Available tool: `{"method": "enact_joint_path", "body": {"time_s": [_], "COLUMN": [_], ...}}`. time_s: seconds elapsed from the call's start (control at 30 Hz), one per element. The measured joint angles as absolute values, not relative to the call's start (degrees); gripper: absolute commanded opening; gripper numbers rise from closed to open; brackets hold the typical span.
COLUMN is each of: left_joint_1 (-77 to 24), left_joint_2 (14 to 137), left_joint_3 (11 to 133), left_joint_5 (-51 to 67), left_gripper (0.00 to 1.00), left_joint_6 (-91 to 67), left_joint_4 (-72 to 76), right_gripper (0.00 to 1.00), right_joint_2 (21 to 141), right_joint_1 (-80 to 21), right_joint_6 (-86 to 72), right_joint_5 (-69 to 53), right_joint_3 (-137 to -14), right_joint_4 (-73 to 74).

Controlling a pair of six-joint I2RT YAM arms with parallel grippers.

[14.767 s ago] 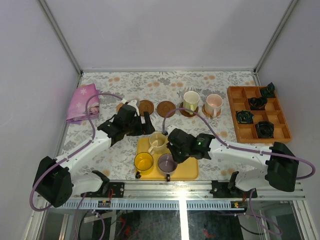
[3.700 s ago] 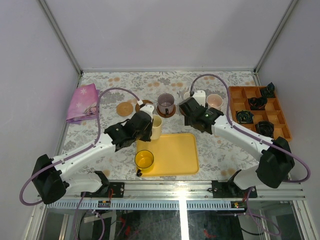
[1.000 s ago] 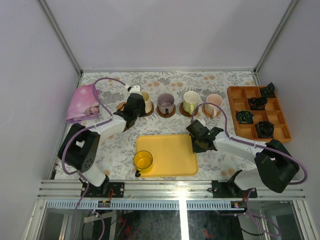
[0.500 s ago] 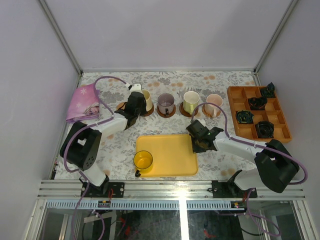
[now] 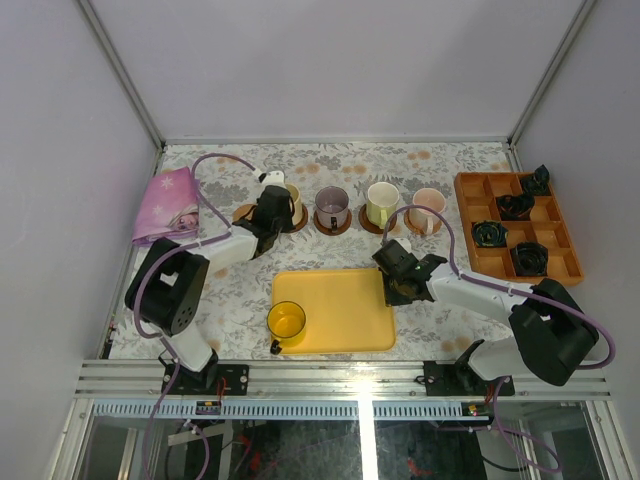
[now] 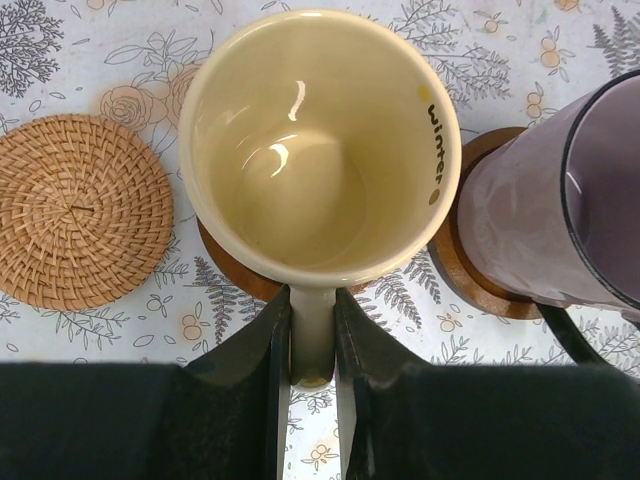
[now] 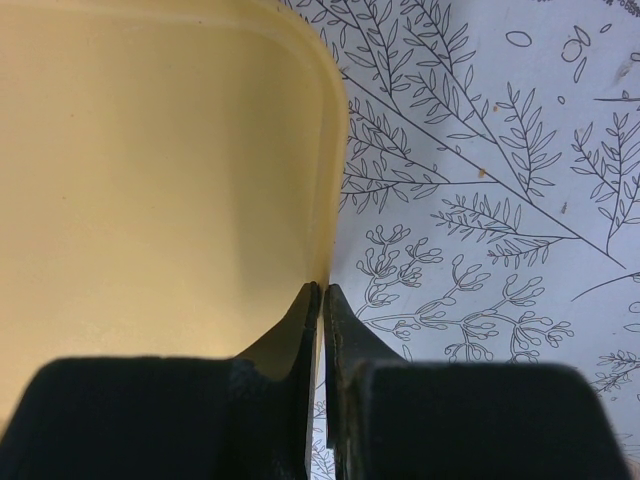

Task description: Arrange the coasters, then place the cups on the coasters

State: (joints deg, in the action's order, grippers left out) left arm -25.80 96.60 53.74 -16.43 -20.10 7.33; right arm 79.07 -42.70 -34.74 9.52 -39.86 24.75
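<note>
**Four cups seated, the yellow one waiting**

Top view: four cups are standing in the back row on coasters: the cream cup (image 5: pixel 291 202), purple-grey cup (image 5: pixel 331 207), pale green cup (image 5: pixel 381 202) and pink cup (image 5: pixel 429 208). The left gripper (image 5: pixel 272 215) is holding the cream cup. The yellow cup (image 5: pixel 287 321) is sitting on the yellow tray (image 5: pixel 345 310), at its near left corner, while the woven coaster (image 5: pixel 244 214) at the row's left end is lying bare. The right gripper (image 5: pixel 396 287) is resting at the tray's far right corner.

Left wrist view: the fingers (image 6: pixel 277 380) are squeezing the cream cup's handle (image 6: pixel 312 335). The cup is sitting on a dark coaster (image 6: pixel 235 275), with the woven coaster just beside it.

Right wrist view: the jaws are pressing together at the tray's rim; whether they are pinching it, I cannot tell.

Judging by this, letting go of the cream cup and carrying the yellow cup to the woven coaster are what is remaining.
</note>
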Motion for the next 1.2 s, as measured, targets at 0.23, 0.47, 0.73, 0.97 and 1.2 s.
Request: {"method": "enact_joint_path", "body": {"time_s": [0.23,0.47,0.73,0.97,1.2], "left_joint_1": [-25.8,-25.8,-25.8,-25.8,-25.8], "left_joint_2": [97.6,97.6,96.2,94.1,84.6], "left_joint_3": [53.7,53.7,53.7,53.7,53.7], "left_joint_5": [-16.6,-17.1,-18.4,-18.1,-17.7], "left_gripper": [0.0,0.29,0.48,0.68,0.87], "left_joint_6": [-19.6,-19.6,-19.6,-20.6,-22.2], "left_joint_4": [7.7,7.7,8.7,8.5,5.3], "right_gripper": [0.04,0.04,0.04,0.04,0.06], "right_joint_2": [79.1,79.4,79.8,80.4,80.5], "right_joint_1": [-42.7,-42.7,-42.7,-42.7,-42.7], "right_joint_6": [-34.8,-34.9,-34.9,-34.9,-35.0], "right_joint_5": [9.5,9.6,9.6,9.6,9.8], "right_joint_3": [-39.9,-40.1,-40.5,-41.2,-41.5], "right_joint_4": [24.8,24.9,25.3,26.1,26.5]}}
